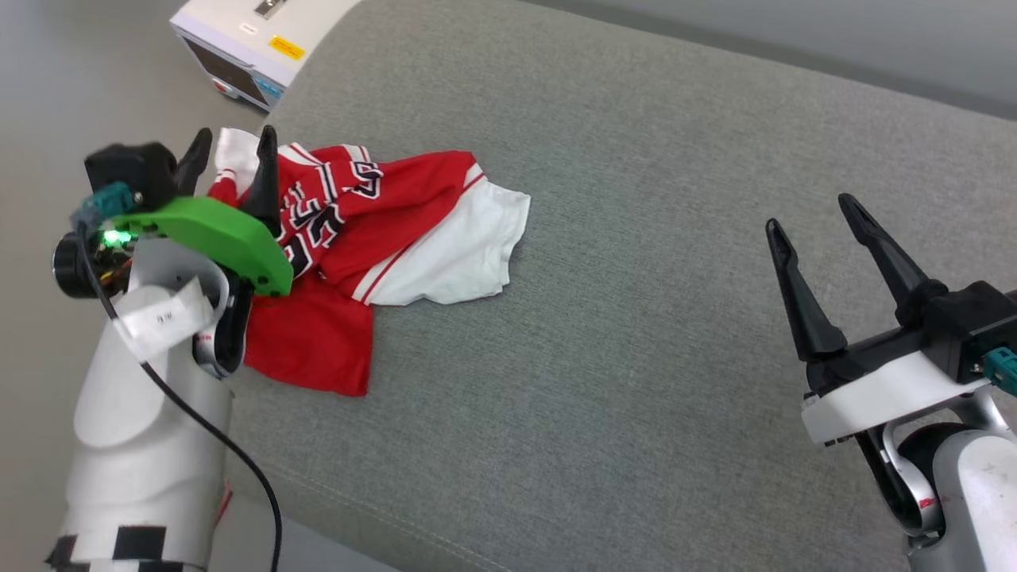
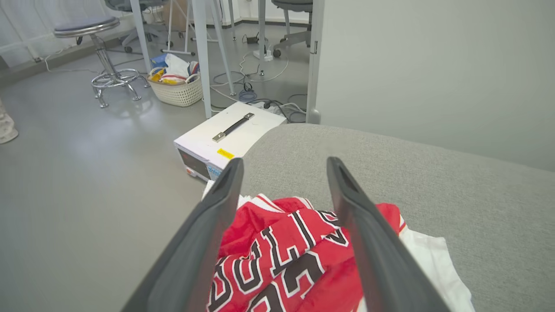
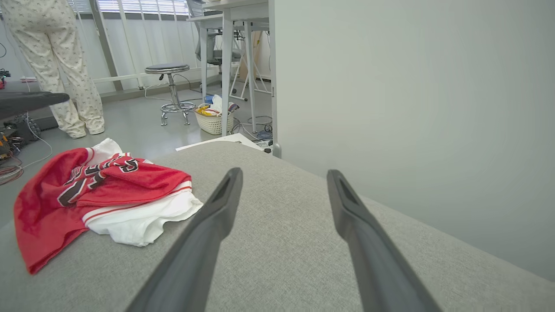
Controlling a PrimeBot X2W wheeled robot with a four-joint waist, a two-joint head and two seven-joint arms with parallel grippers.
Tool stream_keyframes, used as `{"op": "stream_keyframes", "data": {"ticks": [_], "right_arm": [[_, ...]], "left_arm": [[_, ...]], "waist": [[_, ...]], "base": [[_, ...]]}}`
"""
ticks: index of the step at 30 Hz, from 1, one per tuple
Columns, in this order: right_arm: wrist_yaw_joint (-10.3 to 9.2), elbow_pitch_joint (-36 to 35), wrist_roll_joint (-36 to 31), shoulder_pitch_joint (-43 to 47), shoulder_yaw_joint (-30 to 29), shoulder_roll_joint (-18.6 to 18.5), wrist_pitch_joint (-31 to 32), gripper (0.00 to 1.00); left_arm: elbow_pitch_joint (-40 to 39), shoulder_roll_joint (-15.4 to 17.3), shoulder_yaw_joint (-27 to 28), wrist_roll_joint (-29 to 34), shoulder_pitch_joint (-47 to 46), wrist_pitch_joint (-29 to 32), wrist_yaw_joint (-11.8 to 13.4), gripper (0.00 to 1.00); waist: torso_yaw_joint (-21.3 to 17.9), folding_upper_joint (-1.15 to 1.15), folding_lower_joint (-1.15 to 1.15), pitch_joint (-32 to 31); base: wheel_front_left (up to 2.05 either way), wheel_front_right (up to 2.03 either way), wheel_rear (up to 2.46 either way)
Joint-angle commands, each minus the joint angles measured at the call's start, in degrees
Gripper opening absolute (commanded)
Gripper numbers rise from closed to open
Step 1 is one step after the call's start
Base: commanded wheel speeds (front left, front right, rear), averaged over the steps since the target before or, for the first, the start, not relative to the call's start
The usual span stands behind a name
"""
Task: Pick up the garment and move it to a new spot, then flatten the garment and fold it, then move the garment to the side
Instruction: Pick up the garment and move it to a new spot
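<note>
A white box (image 1: 246,48) sits off the grey cushion (image 1: 636,357) at upper left, near the crumpled garment (image 1: 381,230); bare cushion stretches right. The left gripper (image 1: 236,133) and right gripper (image 1: 809,211) have fingers spread, empty.

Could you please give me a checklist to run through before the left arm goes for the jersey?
1. Left gripper open: ok, fingers spread.
2. Left gripper lined up: ok, in its wrist view the fingers frame the crumpled lettering of the red jersey.
3. Fingers touching cloth: no.
4. Right gripper free: ok, open and empty over the bare grey cushion, apart from the jersey.
5. Jersey flat: not ok, bunched, with a white sleeve folded out.
6. Room for a new spot: ok, bare cushion lies between the jersey and the right gripper.
</note>
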Motion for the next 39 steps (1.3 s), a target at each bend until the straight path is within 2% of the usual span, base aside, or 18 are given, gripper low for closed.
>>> {"op": "stream_keyframes", "data": {"ticks": [1, 7, 13, 19, 24, 25, 26, 27, 29, 33, 39], "right_arm": [[-0.04, -0.54, -0.35, -1.22, -0.18, -0.29, 0.23, 1.0], [-0.04, -0.85, -0.07, -3.37, 0.4, -0.42, 0.06, 1.0], [-0.04, -0.63, -0.17, -4.85, 0.39, -0.75, 0.12, 1.0], [-0.04, -0.97, -0.16, -5.75, 0.52, -1.04, 0.48, 1.0], [-0.04, -0.76, 0.26, -6.06, 0.78, -0.81, 0.42, 1.0], [-0.04, -0.7, 0.33, -6.06, 0.76, -0.8, 0.36, 1.0], [-0.04, -0.63, 0.38, -6.05, 0.7, -0.79, 0.31, 1.0], [-0.04, -0.48, 0.45, -6.01, 0.62, -0.72, 0.21, 1.0], [-0.04, -0.22, 0.43, -5.85, 0.25, -0.47, -0.19, 1.0], [-0.04, 0.76, 0.55, -5.27, 0.19, 0.46, -0.92, 1.0], [-0.04, 3.29, 1.15, -3.94, 0.48, 2.29, -2.71, 1.0]], "left_arm": [[1.74, 1.01, -1.77, -2.3, -2.41, 2.04, -0.17, 1.0], [9.72, 6.75, -9.55, -10.09, -7.44, 9.84, -0.19, 1.0], [16.49, 9.91, -16.68, -17.06, -10.49, 16.99, -0.2, 1.0], [22.54, 11.05, -21.89, -22.23, -12.46, 24.22, -0.2, 1.0], [27.78, 10.81, -23.96, -24.76, -13.49, 29.68, -0.2, 1.0], [28.71, 10.74, -24.24, -25.05, -13.76, 30.25, -0.2, 0.53], [29.18, 10.81, -24.62, -24.91, -14.03, 30.1, -0.2, 0.11], [29.74, 10.92, -25.14, -24.6, -14.25, 29.55, -0.2, 0.0], [30.52, 10.79, -25.8, -24.4, -14.7, 28.48, -0.2, 0.0], [31.67, 11.51, -26.46, -22.58, -16.35, 21.87, 0.06, 0.0], [31.84, 11.78, -25.5, -20.96, -18.52, 7.27, 1.88, 0.0]], "waist": [[-4.55, 0.0, -0.01, 4.96], [-7.15, 0.0, -0.01, 8.46], [-8.24, 0.0, -0.01, 11.26], [-8.79, 0.0, -0.01, 13.37], [-9.28, 0.0, -0.01, 13.8], [-9.36, 0.0, -0.01, 13.77], [-9.42, 0.0, -0.01, 13.68], [-9.54, 0.0, -0.01, 13.4], [-9.57, 0.0, -0.01, 12.64], [-9.33, 0.0, -0.01, 10.45], [-8.99, 0.0, -0.01, 4.94]], "base": [[0.0, 0.0, 0.0], [0.0, 0.0, 0.0], [0.0, 0.0, 0.0], [0.0, 0.0, 0.0], [0.0, 0.0, 0.0], [0.0, 0.0, 0.0], [0.0, 0.0, 0.0], [0.0, 0.0, 0.0], [0.0, 0.0, 0.0], [0.0, 0.0, 0.0], [0.0, 0.0, 0.0]]}}
